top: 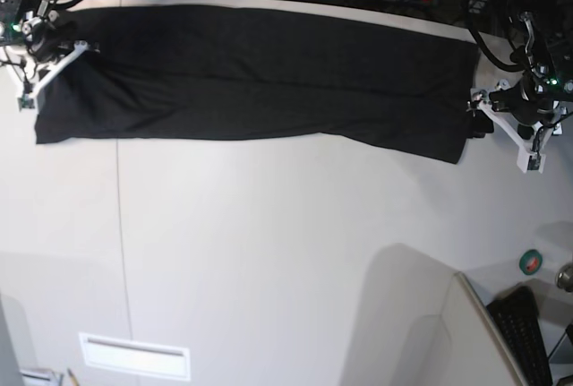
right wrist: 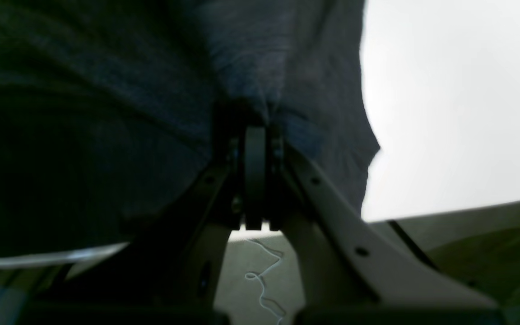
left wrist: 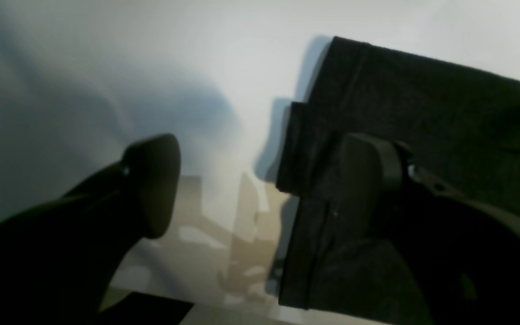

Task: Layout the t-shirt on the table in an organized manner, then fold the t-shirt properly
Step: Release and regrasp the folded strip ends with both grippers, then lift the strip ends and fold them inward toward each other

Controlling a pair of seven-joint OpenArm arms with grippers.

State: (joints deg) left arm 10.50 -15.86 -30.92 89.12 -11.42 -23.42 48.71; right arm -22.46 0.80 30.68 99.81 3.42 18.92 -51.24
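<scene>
t-shirt [top: 260, 72]: black matt knit cloth | table [top: 269, 252]: smooth white, slight sheen

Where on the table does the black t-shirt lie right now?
In the base view, the t-shirt lies as a long folded band along the far edge of the table, spanning between the right gripper and left gripper.

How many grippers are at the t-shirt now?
2: the right gripper is shut on the t-shirt at its left end in the base view; the left gripper is open at its right end.
</scene>
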